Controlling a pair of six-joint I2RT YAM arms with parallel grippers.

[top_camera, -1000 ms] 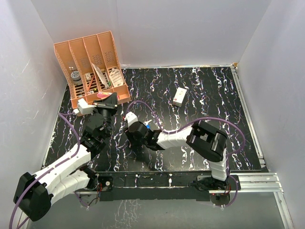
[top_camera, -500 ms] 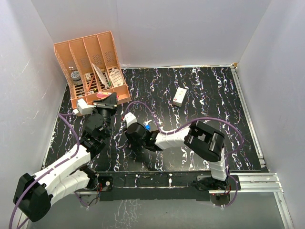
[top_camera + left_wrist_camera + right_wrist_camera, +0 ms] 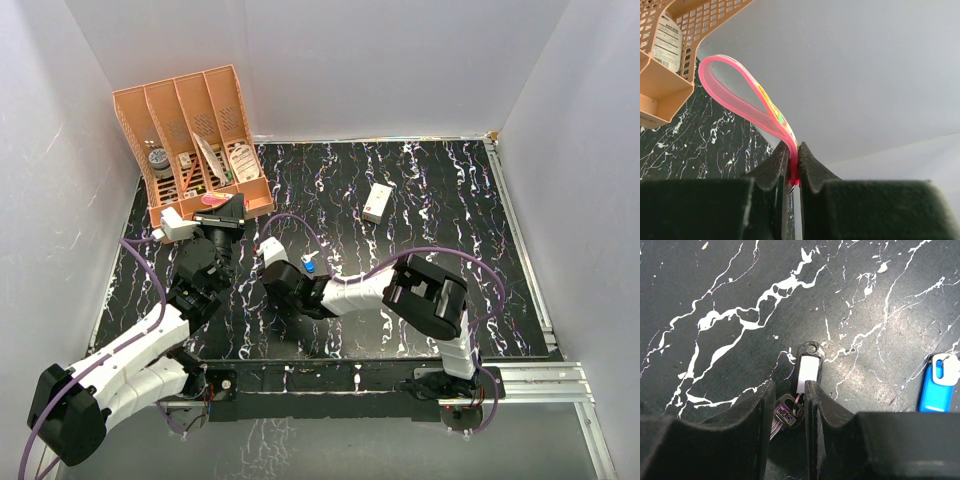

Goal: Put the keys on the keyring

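The left pincer (image 3: 793, 155) is clamping the pink strap of the keyring (image 3: 735, 95), holding its loop raised just at the front edge of the peach mesh organizer (image 3: 670, 55). The right pincer (image 3: 788, 390) is standing narrowly parted, straddling the dark-headed key (image 3: 788, 413) beside its black tag (image 3: 807, 367) on the marbled desk (image 3: 715, 290). The blue-headed key (image 3: 938, 386) is lying well right of it.

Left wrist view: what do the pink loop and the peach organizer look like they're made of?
Pink loop: looks like soft, flexible plastic or rubber with a glossy finish; it bends in a smooth curve and its edges seem translucent. Organizer: looks like rigid moulded plastic, matte peach; its walls carry a regular grid of holes.
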